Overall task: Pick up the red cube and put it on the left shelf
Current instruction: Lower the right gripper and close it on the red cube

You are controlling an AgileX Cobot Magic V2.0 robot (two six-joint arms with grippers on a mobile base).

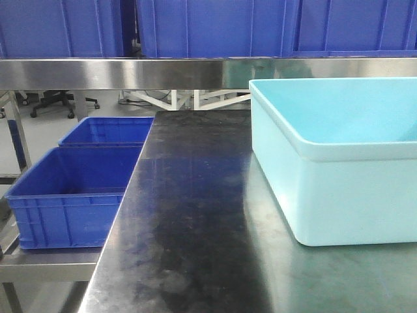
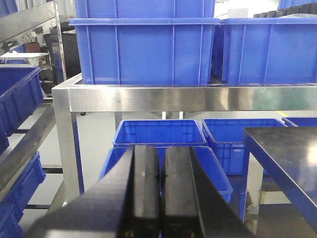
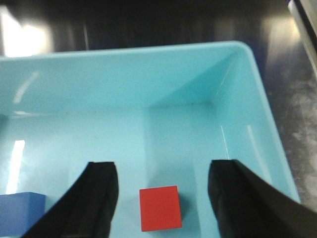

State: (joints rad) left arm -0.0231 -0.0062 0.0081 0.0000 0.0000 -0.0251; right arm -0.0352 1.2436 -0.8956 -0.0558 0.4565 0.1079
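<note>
— Where is the red cube (image 3: 159,208)?

— On the floor of the pale cyan tub (image 3: 124,49), lying flat. It is out from the tub corner that shows at the upper right of the right wrist view. A blue block (image 3: 22,213) lies on the same floor, well apart from it, toward the opposite wall.

— And the right claw (image 3: 163,168)?

— Spread wide over the tub, one dark finger on either side of the cube. The cube sits in the gap and touches neither. I cannot tell how high the tips are above the tub floor.

— What carries the tub?

— A dark, glossy tabletop (image 1: 189,215). In the front view the tub stands on the right part of it, well in from the tabletop's left edge.

— The left shelf (image 1: 130,72)?

— Stainless steel, with its flat front rail running across behind the tabletop's far edge. Large blue crates (image 2: 143,49) stand side by side on the upper tier. The lower crates (image 1: 71,202), also blue, sit just past the tabletop's left edge, below its level.

— The left claw (image 2: 162,153)?

— Narrow. Its two black fingers are drawn almost together with only a thin slit between them, and nothing is gripped. It points level at the shelf's rail, off to the left of the tabletop's far corner.
</note>
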